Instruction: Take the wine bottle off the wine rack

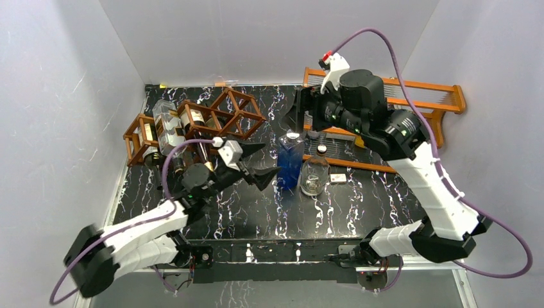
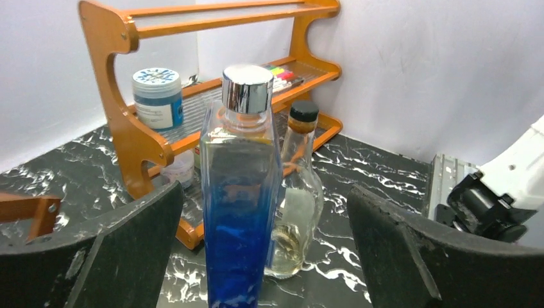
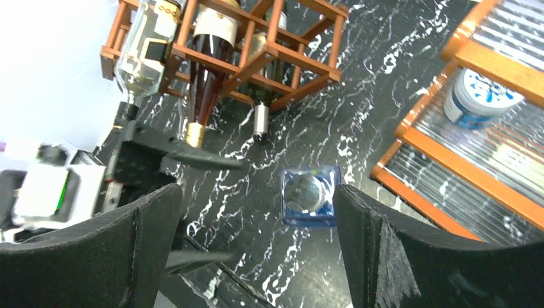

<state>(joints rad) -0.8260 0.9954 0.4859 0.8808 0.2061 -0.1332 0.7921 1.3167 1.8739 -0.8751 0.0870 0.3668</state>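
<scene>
At the far left of the black, white-veined counter [image 1: 359, 199]: the dark reddish-brown wooden lattice wine rack [image 1: 212, 115]. In its cells, three bottles lying down: a clear glass bottle with a pale label [image 1: 168, 125], a dark bottle with a cream label and gold-foil neck [image 3: 206, 77], and a third bottle with a silver cap [image 3: 260, 119] (necks pointing out of the lattice toward the near side).

Off the rack and upright at mid-counter, to the right of the lattice and touching none of it: the tall, square, blue-tinted glass wine bottle [image 1: 290, 163] with a shiny silver cap. Just to its right, a round clear bottle with a black cap [image 1: 315, 176].

As for the left pincer [image 1: 268, 167]: spread wide and gripping nothing, well above the counter between rack and wine bottle, aimed right. Wine bottle just beyond the fingertips, centred on the gap, with the round clear bottle close on its right in the wrist view.

As for the right pincer [image 3: 256, 192]: likewise wide open and empty, held high, looking down at a slant on the silver cap far beneath.

Along the far right: a bright orange wooden shelf unit [image 1: 417, 86] with clear ribbed shelves, and on one of them a blue jar with a white lid [image 2: 157, 96].
</scene>
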